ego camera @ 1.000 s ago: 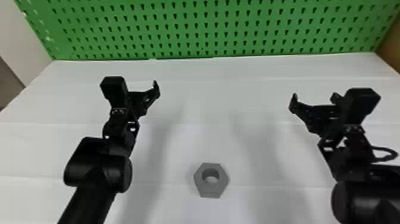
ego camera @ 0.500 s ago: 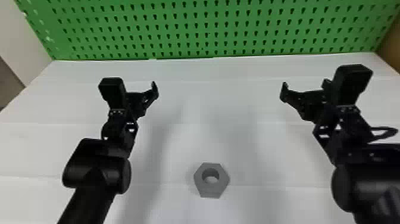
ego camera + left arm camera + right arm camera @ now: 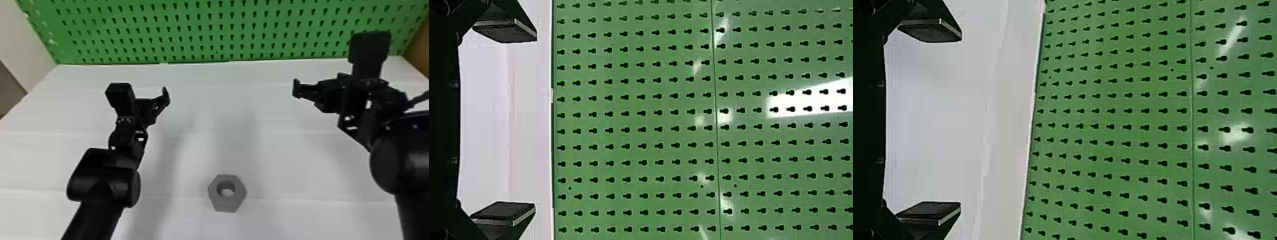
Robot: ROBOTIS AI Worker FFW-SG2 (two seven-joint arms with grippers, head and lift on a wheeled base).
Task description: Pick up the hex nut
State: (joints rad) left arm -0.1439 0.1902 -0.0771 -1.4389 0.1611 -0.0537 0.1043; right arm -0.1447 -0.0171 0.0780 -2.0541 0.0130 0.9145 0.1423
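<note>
Hex nut (image 3: 226,205) flat on bench (image 3: 281,166), ungrasped; looks like approach stage.
Left gripper (image 3: 536,121) and right gripper (image 3: 960,121) both spread, empty, well apart from it. Next, probably: one over nut, fingers down, astride opposite flats, close.

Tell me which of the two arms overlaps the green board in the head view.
The right arm: its black top block shows against the green board, whereas the left arm shows only against the white table.
</note>
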